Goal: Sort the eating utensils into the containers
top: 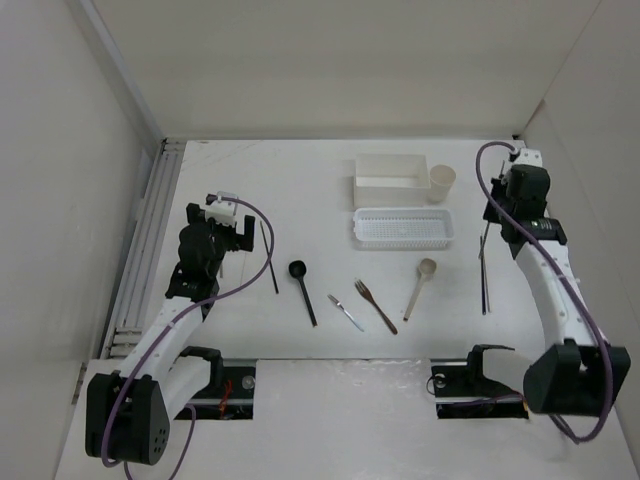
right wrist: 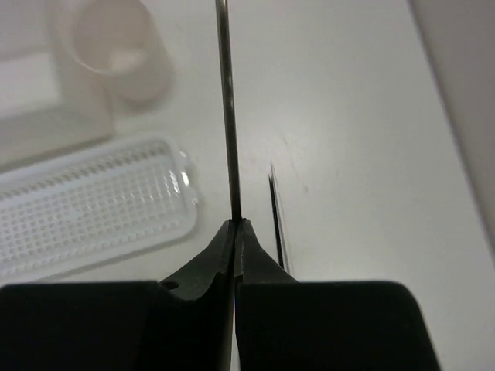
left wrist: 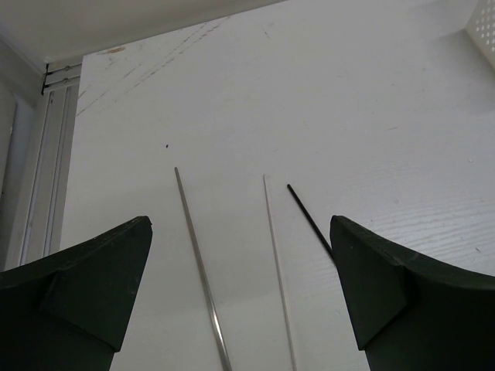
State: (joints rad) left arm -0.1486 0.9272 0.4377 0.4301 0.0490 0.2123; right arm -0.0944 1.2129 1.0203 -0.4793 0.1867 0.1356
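- Table (top: 300, 190): white matt top with a faint grain that shows in the left wrist view.
- Scratches (left wrist: 147, 73): thin grey lines fanning across the table's far left corner.
- Speck (left wrist: 167, 144): one small dark dot on the top, near the scratches.
- Rail (top: 148, 240): pale grooved track along the table's left edge, running from the far corner toward the near edge.
- Back wall (top: 340, 70): plain off-white panel, upright behind the table.
- Left wall (top: 60, 180) and right wall (top: 600, 110): matching off-white panels that meet the back wall at the corners.
- Light: even and diffuse, with soft, short shadows.
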